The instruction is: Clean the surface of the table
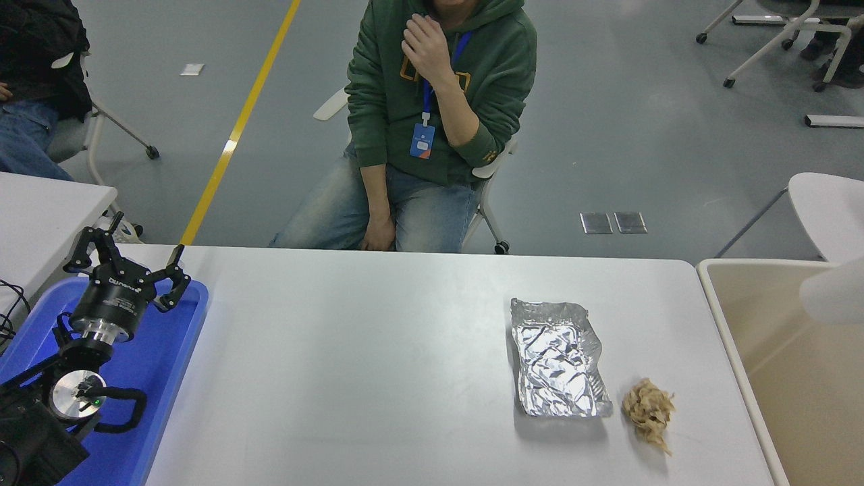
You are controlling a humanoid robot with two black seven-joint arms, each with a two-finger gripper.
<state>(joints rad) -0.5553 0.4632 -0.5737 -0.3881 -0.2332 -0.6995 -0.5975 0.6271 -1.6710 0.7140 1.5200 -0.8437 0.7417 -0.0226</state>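
The table surface [378, 364] is a wide white top filling the lower part of the head view. A crumpled foil tray [557, 358] lies on it right of centre, with a brownish paper wad [648, 409] just to its right. A blurred white cup [834, 297] shows at the right edge, over the beige bin [733, 352]. What holds it is out of frame, and my right gripper is not visible. At the lower left my left gripper [129, 255] is parked, open, above the blue tray [177, 351].
A person in a green hoodie [439, 101] sits at the far side, one hand raised to the face. A smaller white table [40, 209] stands at the left, and another white surface [827, 209] at the right beyond the bin.
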